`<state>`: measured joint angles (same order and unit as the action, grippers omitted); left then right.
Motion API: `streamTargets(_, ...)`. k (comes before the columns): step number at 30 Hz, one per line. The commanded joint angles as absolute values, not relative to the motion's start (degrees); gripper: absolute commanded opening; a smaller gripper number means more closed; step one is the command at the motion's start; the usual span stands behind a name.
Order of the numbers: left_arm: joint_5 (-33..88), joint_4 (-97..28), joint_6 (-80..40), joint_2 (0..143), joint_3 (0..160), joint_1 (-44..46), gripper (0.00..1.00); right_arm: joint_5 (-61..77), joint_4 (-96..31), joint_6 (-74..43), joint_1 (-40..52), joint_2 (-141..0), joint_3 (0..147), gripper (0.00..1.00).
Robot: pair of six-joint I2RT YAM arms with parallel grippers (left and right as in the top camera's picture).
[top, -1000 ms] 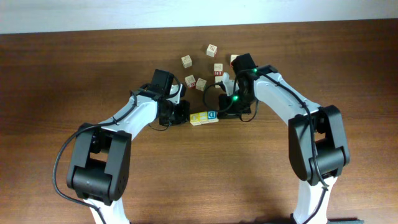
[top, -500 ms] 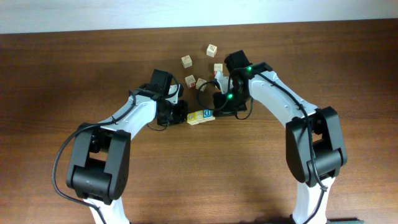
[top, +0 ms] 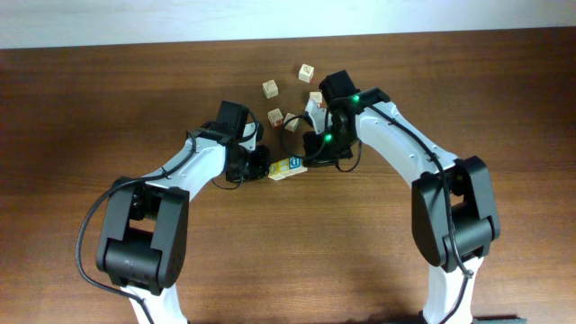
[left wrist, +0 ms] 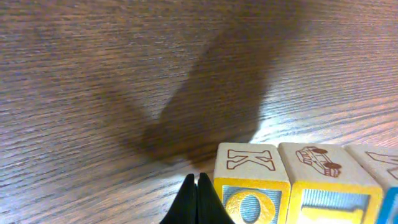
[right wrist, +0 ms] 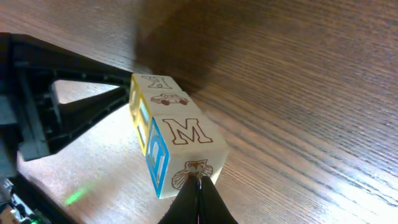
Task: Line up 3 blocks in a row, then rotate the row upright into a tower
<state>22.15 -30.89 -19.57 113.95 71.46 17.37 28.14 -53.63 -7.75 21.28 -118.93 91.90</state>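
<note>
Overhead, three blocks (top: 288,167) touching in row, left end effector (top: 262,168) and right end effector (top: 311,159) closed at its ends, cubes (top: 270,88) behind

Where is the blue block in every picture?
Overhead: the blue block is near the middle, at the right end of the short row.
Left wrist: only its edge shows, in the bottom right corner.
Right wrist: in the centre, M on top.
Shared landmark: the yellow block touching it.

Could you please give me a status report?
Both claws shut. Left claw at the row's K end, right claw at the M end. Three blocks touching in line. Loose cubes beyond, apart.
</note>
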Motion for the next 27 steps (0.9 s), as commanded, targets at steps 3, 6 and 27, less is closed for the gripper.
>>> streamTargets(3,30.59,-30.00,-19.92,114.32,71.66,19.35,0.00,34.02,-53.36,-7.75,26.48,-118.54,95.02,0.04)
streamTargets(6,30.61,-30.02,-19.92,114.32,71.66,19.35,0.00,33.85,-53.19,-7.75,27.18,-118.54,95.29,0.04)
streamTargets(27,30.57,-31.16,-19.66,114.30,73.19,19.20,0.00,30.63,-52.53,-7.97,27.27,-118.54,95.37,0.04)
